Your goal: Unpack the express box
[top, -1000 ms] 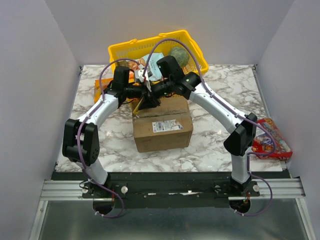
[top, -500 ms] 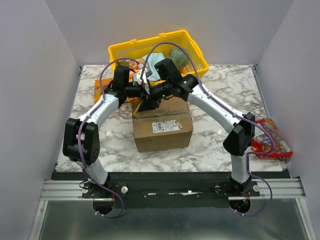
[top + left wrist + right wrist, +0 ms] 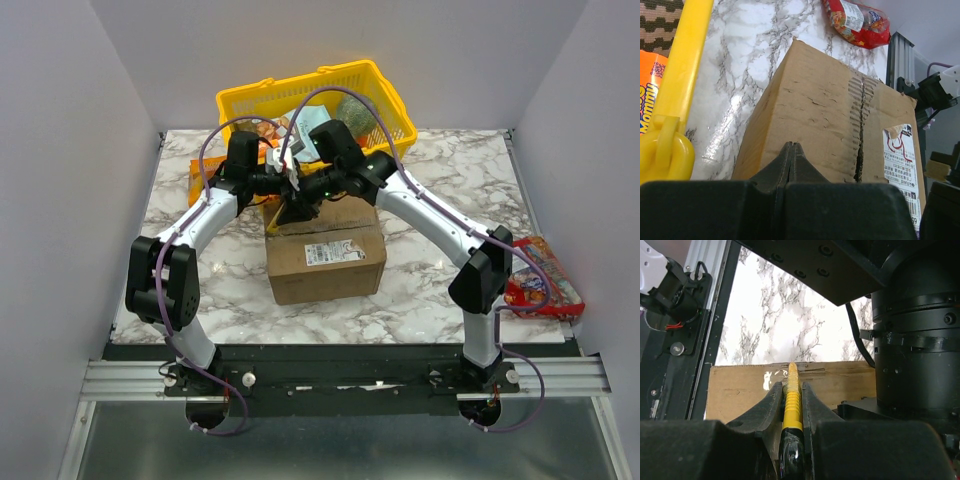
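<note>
Right wrist view showed my right gripper (image 3: 791,390) pinching a yellow tool (image 3: 792,372) with a ribbed shaft, its tip pointing at the top edge of the express box (image 3: 740,390). My left gripper (image 3: 791,150) had its fingers pressed together on nothing and hung just over the same box.

I judged three dangers. Nothing held the box, so a push from the tool could have made it slide on the marble table (image 3: 430,300). The thin shaft could have turned or slipped between the fingers if I pressed at an angle. Both wrists were crowded very near each other above the far end of the box, so a small wrong move could have knocked them together.

The express box stood in the middle of the table, just in front of the yellow basket (image 3: 235,95), with its flaps down and a ragged seam along the top; its contents I could not see. The basket held a greenish round thing (image 3: 355,108), a pale blue packet (image 3: 310,118) and a packet of orange-brown things; the arms hid part of the basket. A red packet (image 3: 540,285) lay well apart at the right edge.
</note>
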You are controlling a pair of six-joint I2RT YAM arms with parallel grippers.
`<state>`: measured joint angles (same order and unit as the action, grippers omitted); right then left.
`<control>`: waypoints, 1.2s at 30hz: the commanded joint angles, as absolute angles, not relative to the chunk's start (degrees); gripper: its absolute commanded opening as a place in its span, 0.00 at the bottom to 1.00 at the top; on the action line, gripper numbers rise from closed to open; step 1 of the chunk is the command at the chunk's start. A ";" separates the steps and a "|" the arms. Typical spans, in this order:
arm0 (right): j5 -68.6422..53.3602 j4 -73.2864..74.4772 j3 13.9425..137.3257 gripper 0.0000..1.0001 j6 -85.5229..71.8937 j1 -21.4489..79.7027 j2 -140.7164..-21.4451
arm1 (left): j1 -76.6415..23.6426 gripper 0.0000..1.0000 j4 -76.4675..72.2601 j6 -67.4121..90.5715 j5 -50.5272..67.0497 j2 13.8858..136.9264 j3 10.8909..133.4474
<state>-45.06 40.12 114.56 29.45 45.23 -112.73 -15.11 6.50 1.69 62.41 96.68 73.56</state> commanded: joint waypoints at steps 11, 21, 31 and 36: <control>-40.96 43.86 109.25 0.00 31.73 42.98 -106.96 | -15.29 0.00 7.65 -2.29 63.54 97.38 72.68; -41.22 43.59 109.42 0.00 31.38 42.89 -107.05 | -16.87 0.00 0.27 3.15 64.95 91.77 72.42; -40.43 43.68 109.25 0.00 31.11 42.89 -106.61 | -18.90 0.00 -0.10 4.22 65.66 92.72 68.56; -40.08 43.68 108.19 0.00 30.68 42.54 -105.82 | -18.90 0.00 3.51 0.36 64.60 93.08 66.80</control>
